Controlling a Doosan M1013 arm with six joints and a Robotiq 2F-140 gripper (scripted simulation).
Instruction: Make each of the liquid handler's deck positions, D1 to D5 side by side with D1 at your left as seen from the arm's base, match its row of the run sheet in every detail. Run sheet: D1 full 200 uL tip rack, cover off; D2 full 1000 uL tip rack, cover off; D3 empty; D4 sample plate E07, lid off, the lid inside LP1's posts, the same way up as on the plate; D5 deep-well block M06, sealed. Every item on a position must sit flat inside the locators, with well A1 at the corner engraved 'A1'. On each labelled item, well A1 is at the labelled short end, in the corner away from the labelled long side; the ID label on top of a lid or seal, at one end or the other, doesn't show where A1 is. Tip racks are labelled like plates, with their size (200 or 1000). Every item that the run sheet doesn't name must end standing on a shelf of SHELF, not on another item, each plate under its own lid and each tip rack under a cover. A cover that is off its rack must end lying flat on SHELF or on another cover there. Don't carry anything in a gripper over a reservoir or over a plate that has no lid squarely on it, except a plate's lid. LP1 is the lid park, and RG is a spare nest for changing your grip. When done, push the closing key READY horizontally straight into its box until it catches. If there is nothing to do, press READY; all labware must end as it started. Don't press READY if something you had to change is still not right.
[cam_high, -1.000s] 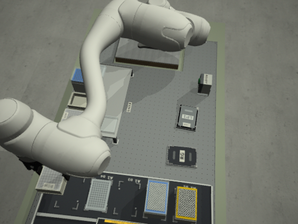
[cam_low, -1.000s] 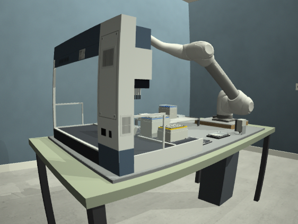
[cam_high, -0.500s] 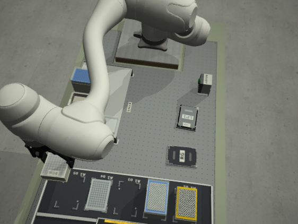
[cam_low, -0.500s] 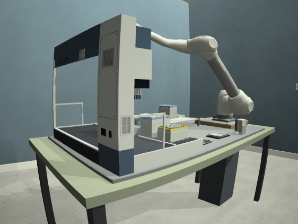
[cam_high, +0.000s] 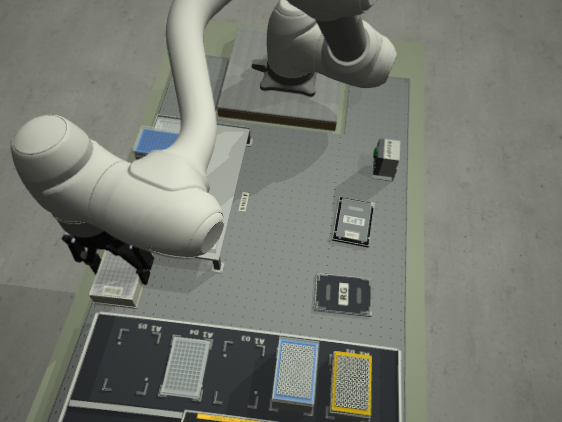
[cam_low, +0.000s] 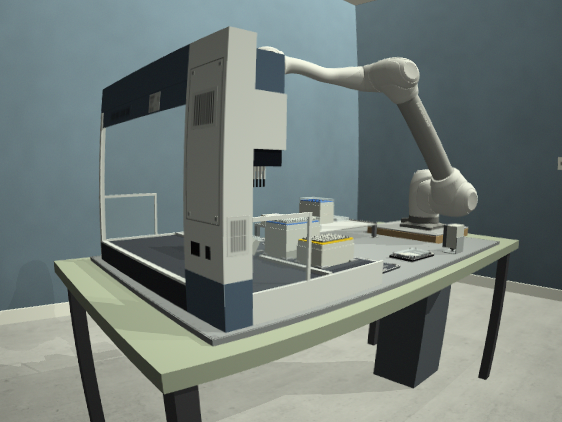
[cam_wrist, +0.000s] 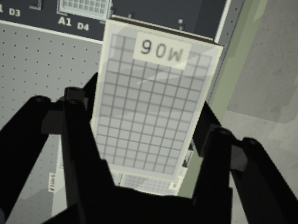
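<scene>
My gripper (cam_high: 107, 255) is shut on the sealed deep-well block M06 (cam_high: 116, 280) and holds it in the air off the left end of SHELF (cam_high: 227, 165), short of the deck. In the wrist view the block (cam_wrist: 155, 110) sits between the fingers, with its M06 label at the far end. Deck position D5 (cam_high: 132, 360) is empty. D4 holds a plate with no lid (cam_high: 185, 367). D3 (cam_high: 242, 365) is empty. A blue-rimmed tip rack (cam_high: 297, 370) stands on D2 and a yellow-rimmed tip rack (cam_high: 352, 382) on D1, both uncovered. A lid lies in LP1 (cam_high: 353, 221).
The RG nest (cam_high: 343, 294) is empty. The READY box (cam_high: 386, 157) stands at the right near the arm's base. A blue rack (cam_high: 155, 140) stands on SHELF behind my arm. In the exterior view the liquid handler's frame (cam_low: 220, 190) hides my gripper.
</scene>
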